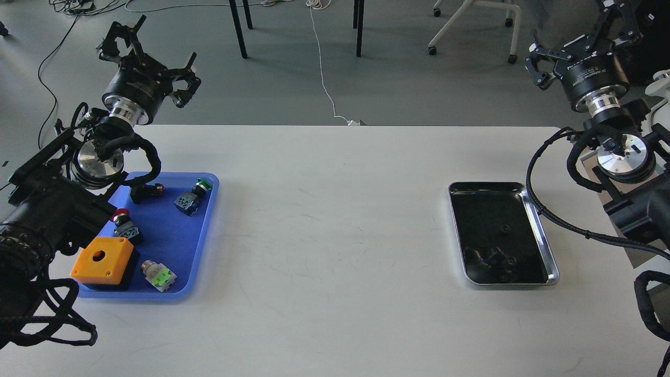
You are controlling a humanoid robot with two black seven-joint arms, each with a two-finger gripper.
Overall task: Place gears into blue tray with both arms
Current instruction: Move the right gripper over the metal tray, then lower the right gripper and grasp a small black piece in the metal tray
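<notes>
The blue tray [199, 246] lies at the table's left, holding several push-button switches and an orange box [103, 261]. Tiny black gears [505, 228] sit on the dark floor of a silver tray [544, 238] at the right, more of them clustered near its front [503, 263]. My left gripper [147, 50] hangs open above the table's far left edge, behind the blue tray, with nothing in it. Over the far right corner my right gripper [583, 39] is raised and open, also empty, well behind the silver tray.
Green-capped [192, 196], red-capped [123, 222] and green-based [158, 275] switches lie in the blue tray. Black cable sleeves [555, 214] loop beside the silver tray's right rim. Chair legs [238, 26] and a white cord [324, 78] stand on the floor beyond the table.
</notes>
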